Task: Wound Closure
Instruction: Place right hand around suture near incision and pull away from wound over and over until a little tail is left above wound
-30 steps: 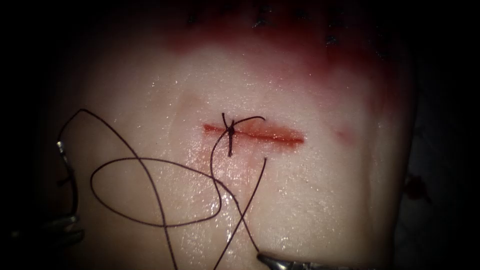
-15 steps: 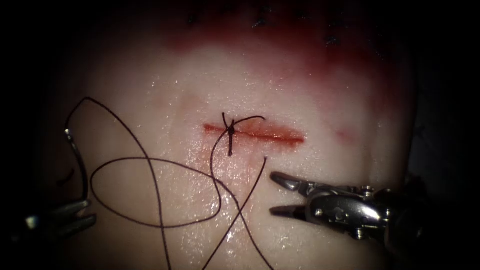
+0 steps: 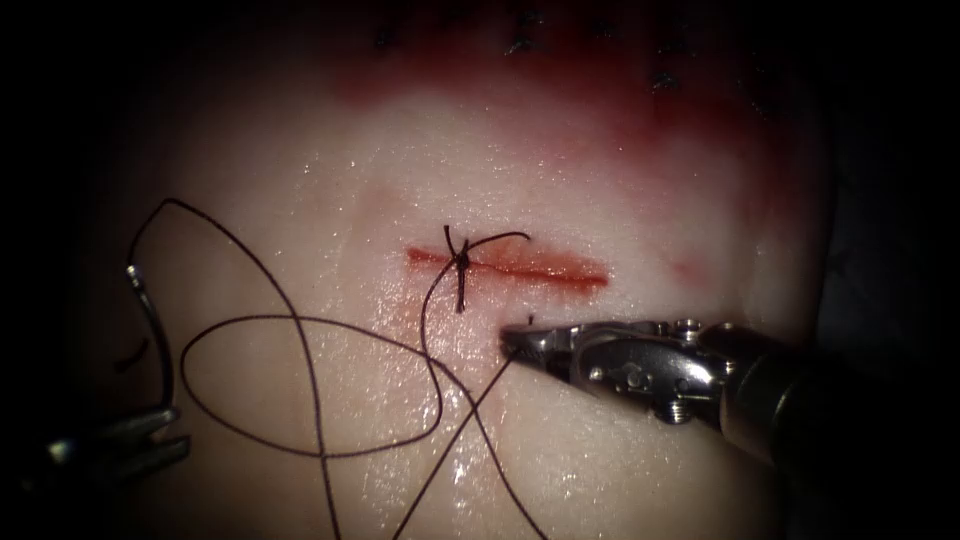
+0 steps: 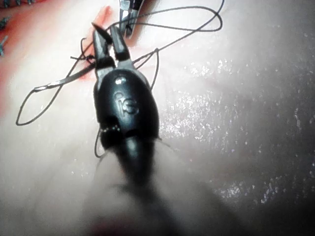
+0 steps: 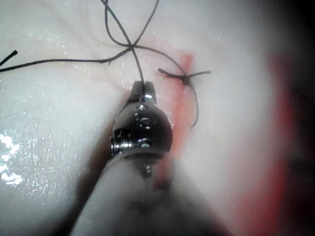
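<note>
The cut (image 3: 520,266) runs across the middle of the tissue (image 3: 620,450), with one knotted stitch (image 3: 461,260) near its left end. Dark thread (image 3: 300,320) lies in loops on the tissue below and left of the cut. My left tool (image 3: 172,424) sits far left of the cut, shut on the lower end of the curved needle (image 3: 160,335). The needle stands up from the jaws, with thread running from its upper end. My right tool (image 3: 515,343) lies just below the cut, shut on the thread's free end. The right wrist view shows those jaws (image 5: 142,91) closed on thread beside the knot (image 5: 184,77).
Red fluid (image 3: 600,100) stains the far part of the tissue, where several older stitches (image 3: 520,45) sit. In the left wrist view my left tool's (image 4: 106,34) dark body lies over the thread loops (image 4: 197,19), with the knot (image 4: 88,56) beside its jaws.
My right tool came in from the lower right with open jaws, moved up toward the cut and closed on the thread's free end. The left tool with the needle shifted slightly right.
</note>
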`<move>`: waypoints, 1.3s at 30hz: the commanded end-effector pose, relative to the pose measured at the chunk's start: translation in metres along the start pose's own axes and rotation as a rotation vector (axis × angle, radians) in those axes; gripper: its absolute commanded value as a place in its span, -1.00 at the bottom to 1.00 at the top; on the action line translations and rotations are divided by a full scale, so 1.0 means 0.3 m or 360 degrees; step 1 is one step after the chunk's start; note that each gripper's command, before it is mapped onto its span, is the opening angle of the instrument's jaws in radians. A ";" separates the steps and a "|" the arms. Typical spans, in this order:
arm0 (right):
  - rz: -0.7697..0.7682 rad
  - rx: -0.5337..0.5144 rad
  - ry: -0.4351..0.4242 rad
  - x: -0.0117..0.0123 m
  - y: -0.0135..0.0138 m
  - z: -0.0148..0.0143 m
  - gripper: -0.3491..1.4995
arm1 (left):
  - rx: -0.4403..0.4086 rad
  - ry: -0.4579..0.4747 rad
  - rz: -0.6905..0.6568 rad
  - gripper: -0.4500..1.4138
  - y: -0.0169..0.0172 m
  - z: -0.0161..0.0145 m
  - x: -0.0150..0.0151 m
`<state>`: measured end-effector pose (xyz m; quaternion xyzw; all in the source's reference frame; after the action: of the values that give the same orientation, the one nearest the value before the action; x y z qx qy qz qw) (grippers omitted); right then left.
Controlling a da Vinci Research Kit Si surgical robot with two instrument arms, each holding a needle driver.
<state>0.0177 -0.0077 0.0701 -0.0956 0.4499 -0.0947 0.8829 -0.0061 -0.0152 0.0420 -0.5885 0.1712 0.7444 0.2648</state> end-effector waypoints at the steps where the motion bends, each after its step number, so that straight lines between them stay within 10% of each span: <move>1: -0.0011 -0.0003 -0.0005 -0.0019 -0.0011 -0.0001 -1.00 | 0.0000 0.0001 0.0001 -0.89 0.000 0.002 -0.001; 11: 0.0040 0.0075 0.0080 0.0101 -0.0279 -0.0152 -1.00 | 0.0001 0.0001 0.0002 -0.89 0.001 0.002 -0.001; 18: 0.0090 0.0321 0.0232 0.0406 -0.0544 -0.0237 -1.00 | -0.0001 0.0003 0.0007 -0.89 0.002 0.003 -0.001; 25: 0.0133 0.0458 0.0358 0.0638 -0.0585 -0.0200 -1.00 | -0.0006 0.0003 0.0008 -0.89 0.002 0.004 -0.002; 26: 0.0137 0.0443 0.0362 0.0640 -0.0573 -0.0189 -0.69 | -0.0006 0.0004 0.0008 -0.89 0.002 0.003 -0.002; 27: 0.0142 0.0370 0.0349 0.0627 -0.0545 -0.0176 0.24 | -0.0008 0.0004 0.0008 -0.89 0.002 0.003 -0.002; 28: 0.0152 0.0296 0.0322 0.0611 -0.0523 -0.0172 0.62 | -0.0010 0.0005 0.0008 -0.89 0.001 0.003 -0.002; 39: 0.0230 -0.0040 0.0239 0.0371 -0.0180 -0.0292 0.85 | -0.0021 0.0009 0.0008 -0.89 -0.001 0.002 -0.004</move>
<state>0.0157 -0.0158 0.0573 -0.0730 0.5210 -0.0316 0.8498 -0.0058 -0.0149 0.0428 -0.5914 0.1686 0.7449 0.2587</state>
